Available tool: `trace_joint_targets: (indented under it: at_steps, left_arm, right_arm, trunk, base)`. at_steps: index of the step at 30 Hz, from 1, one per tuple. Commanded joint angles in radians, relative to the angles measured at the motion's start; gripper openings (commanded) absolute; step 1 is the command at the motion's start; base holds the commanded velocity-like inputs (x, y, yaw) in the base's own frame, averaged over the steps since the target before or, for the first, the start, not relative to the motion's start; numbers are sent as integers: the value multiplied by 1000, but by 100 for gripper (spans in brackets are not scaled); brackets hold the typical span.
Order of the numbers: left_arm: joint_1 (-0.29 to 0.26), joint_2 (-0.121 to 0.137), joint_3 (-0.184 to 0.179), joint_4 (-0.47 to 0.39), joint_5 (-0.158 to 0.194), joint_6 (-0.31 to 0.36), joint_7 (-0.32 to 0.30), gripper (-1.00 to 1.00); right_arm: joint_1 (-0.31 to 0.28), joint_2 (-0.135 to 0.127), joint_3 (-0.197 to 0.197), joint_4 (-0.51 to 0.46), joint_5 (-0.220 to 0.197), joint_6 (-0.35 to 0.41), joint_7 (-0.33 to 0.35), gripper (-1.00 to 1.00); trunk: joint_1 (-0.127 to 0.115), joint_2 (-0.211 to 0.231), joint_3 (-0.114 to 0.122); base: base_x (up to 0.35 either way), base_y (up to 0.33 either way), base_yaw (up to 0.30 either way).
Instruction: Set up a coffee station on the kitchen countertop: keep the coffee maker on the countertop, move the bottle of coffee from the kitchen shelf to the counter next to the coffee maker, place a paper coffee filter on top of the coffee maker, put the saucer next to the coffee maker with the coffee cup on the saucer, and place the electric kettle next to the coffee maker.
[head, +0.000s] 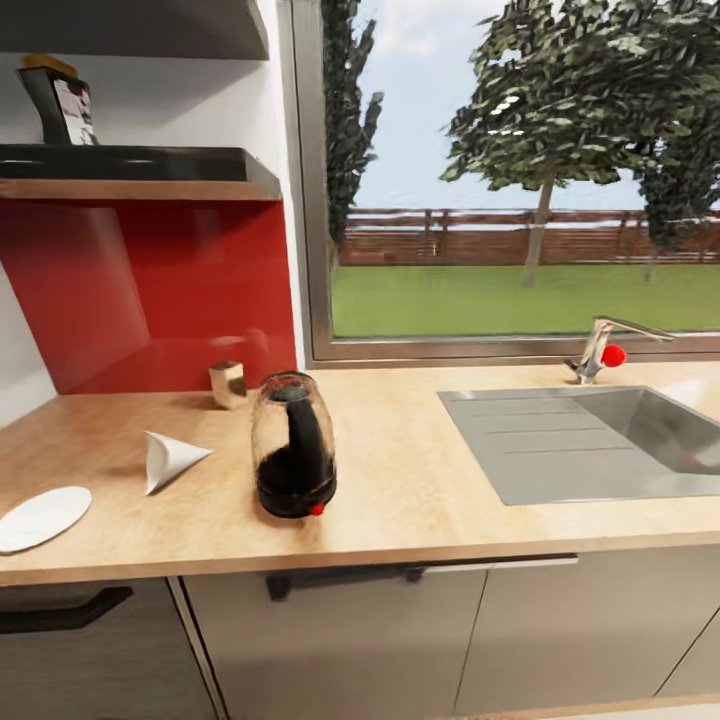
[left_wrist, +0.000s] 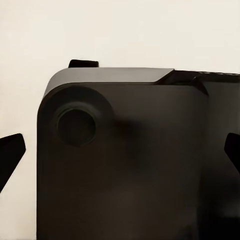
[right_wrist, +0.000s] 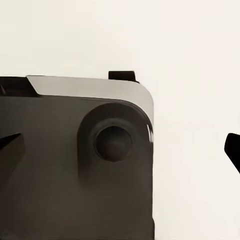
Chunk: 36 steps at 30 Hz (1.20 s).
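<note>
We see both end effectors' dark fingertips (left_wrist: 11, 155) (right_wrist: 11, 147) at the wrist views' edges, set wide apart, released, holding nothing, over a dark robot body part (left_wrist: 125, 165). On the table (head: 420, 500) the electric kettle (head: 293, 447) stands upright near the front edge; the paper coffee filter (head: 168, 458) lies at its 9 o'clock, the saucer (head: 40, 518) beyond toward 8 o'clock. The bottle of coffee (head: 60, 100) sits on the shelf (head: 140, 170) at 11 o'clock.
</note>
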Motion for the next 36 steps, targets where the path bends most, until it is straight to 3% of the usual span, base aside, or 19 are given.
trace_joint_targets:
  at_steps: [1,10,24,36]
  left_arm:
    - [0,-1,6,-1,1,-1,0,100]
    - [0,0,5,-1,0,-2,-1,100]
    - [0,0,5,-1,1,-1,-1,100]
    - [0,0,6,-1,1,-2,0,100]
  right_arm:
    - [-1,0,0,1,0,-4,-2,100]
    - [-1,0,0,1,-1,-4,-3,100]
    - [-1,-7,0,1,-3,-4,-3,100]
    - [-1,-8,0,1,-3,-4,-3,100]
  trunk:
    - [0,0,-1]
    - [0,0,-1]
    - [0,0,-1]
    - [0,0,-1]
  base:
    - [-48,311,27]
    - [-15,313,-8]
    - [0,313,-225]
    - [-85,301,-37]
